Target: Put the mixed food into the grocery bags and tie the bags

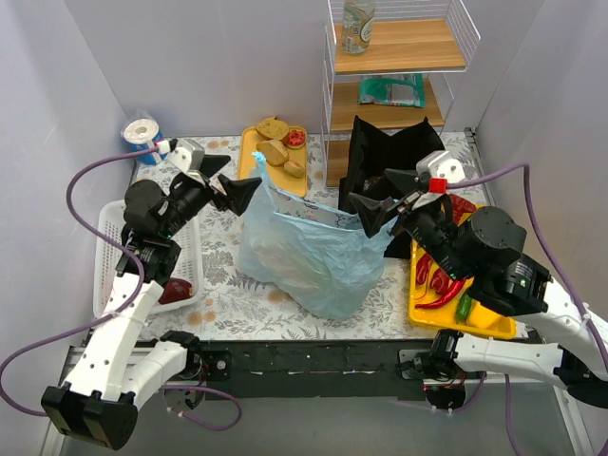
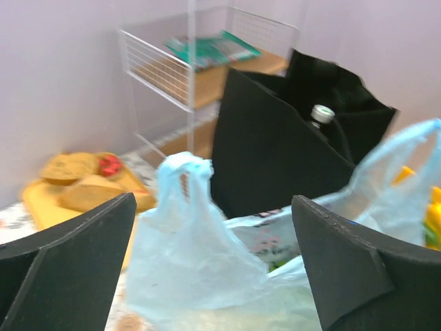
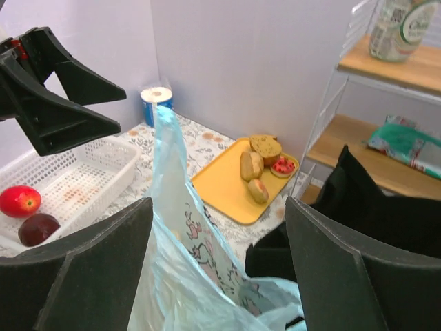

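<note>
The light-blue printed plastic bag (image 1: 309, 252) stands in the middle of the table, mouth open, with something pale inside. One handle (image 2: 182, 200) stands up just beyond my left gripper's open jaws, not pinched. My left gripper (image 1: 231, 180) is at the bag's left upper edge. My right gripper (image 1: 382, 198) is open over the bag's right edge, with the bag's rim (image 3: 186, 255) between its jaws. The stiff black bag (image 1: 389, 157) stands behind, with a capped bottle (image 2: 321, 114) showing inside. No loaf, stalks or red packet show.
A yellow tray (image 1: 249, 152) with bread rolls lies at the back. A yellow tray (image 1: 418, 302) at the right holds red chillies (image 1: 442, 285). The white lattice basket (image 1: 114, 256) at the left holds one bright red and one dark red fruit. A wire shelf (image 1: 399, 57) carries a bottle and a green packet. A paper roll (image 1: 142, 133) stands at the back left.
</note>
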Robot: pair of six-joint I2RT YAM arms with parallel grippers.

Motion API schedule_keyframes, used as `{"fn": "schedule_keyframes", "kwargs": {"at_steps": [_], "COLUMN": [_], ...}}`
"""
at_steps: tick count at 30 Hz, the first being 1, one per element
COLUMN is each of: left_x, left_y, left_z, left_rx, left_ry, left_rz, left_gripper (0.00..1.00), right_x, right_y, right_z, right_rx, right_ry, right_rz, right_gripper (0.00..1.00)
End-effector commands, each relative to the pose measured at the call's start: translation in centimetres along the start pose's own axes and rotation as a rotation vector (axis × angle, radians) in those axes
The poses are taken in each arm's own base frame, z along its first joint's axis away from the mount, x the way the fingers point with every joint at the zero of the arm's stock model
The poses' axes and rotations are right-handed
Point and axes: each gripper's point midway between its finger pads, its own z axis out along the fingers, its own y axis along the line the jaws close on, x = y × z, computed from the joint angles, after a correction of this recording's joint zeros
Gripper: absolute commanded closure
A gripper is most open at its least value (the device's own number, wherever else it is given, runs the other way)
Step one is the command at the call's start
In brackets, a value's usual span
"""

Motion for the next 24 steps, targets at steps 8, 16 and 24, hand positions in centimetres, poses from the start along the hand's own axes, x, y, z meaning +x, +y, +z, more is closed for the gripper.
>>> {"fn": "schedule_keyframes", "kwargs": {"at_steps": [8, 16, 24], "left_x": [-4.4, -3.9, 1.1], "left_y": [6.8, 13.2, 10.3], "left_z": [2.6, 1.4, -0.7], "left_rx": [-0.267, -0.073, 0.114], "left_ry": [-0.030, -0.053, -0.002], "left_rz": [-0.105, -0.352, -0.270], "left_gripper": [0.02, 0.02, 0.02], "right_x": [0.2, 2.0, 3.9], "right_y": [3.9, 8.5, 8.9], "right_z": [10.8, 16.2, 18.5], "right_rx": [-0.273, -0.714, -0.842], "right_ry": [0.151, 0.100, 0.029], "right_rz": [-0.059, -0.112, -0.182], "right_gripper": [0.14, 0.10, 0.07]}}
